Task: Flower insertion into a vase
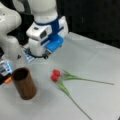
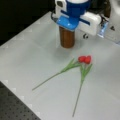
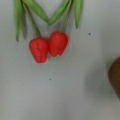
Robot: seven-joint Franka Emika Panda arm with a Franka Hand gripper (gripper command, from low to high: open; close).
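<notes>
Two red tulips [image 1: 56, 75] lie flat on the white table [image 1: 95, 62] with their heads touching and their long green stems spreading apart in a V; they also show in a front view as the tulips [image 2: 85, 59]. The wrist view looks straight down on the two flower heads [image 3: 48, 46], with no fingers in it. The brown wooden vase [image 1: 24, 83] stands upright and holds nothing, at a front view's left of the flowers. In a front view the vase [image 2: 67, 37] is partly behind the hand. My gripper [image 1: 45, 54] hangs above the table behind the flowers, holding nothing that shows.
The arm's white links [image 1: 8, 27] fill a front view's left. Coloured cards [image 1: 27, 56] and an orange object [image 1: 8, 80] lie near the vase. A black perforated board [image 2: 12, 110] borders the table at a front view's bottom left. The vase's lower side shows at the wrist view's right.
</notes>
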